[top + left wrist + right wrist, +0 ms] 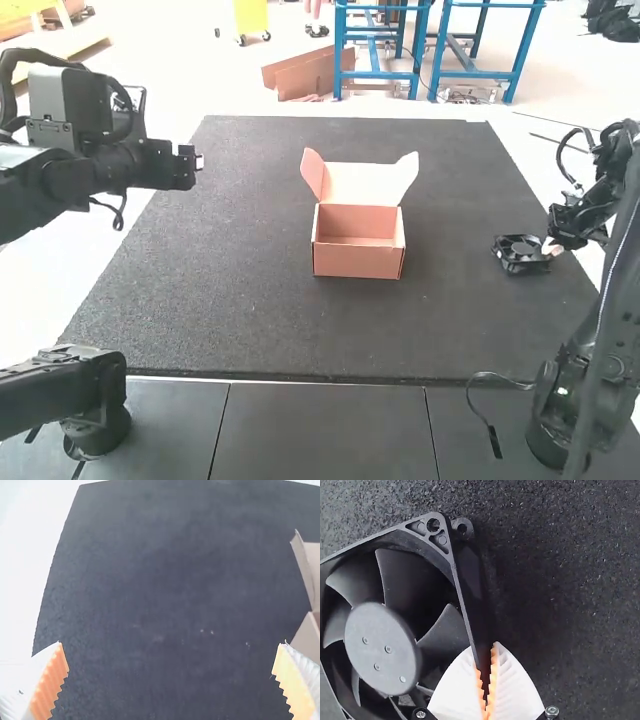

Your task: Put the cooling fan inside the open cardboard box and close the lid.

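Observation:
An open cardboard box (358, 241) stands mid-mat with its lid flap (360, 176) raised at the back; its edge (306, 575) shows in the left wrist view. A black cooling fan (520, 253) lies on the mat right of the box. My right gripper (553, 243) is at the fan's right edge, and the right wrist view has its white ribbed fingers (486, 680) shut on the frame wall of the fan (395, 630). My left gripper (192, 160) hangs above the mat's left part, far from the box, its orange-padded fingers (47, 680) wide open over bare mat.
The dark mat (230, 270) covers most of the table, with white table surface (40, 290) to its left. A black cable (500, 385) lies near the right arm's base at the front.

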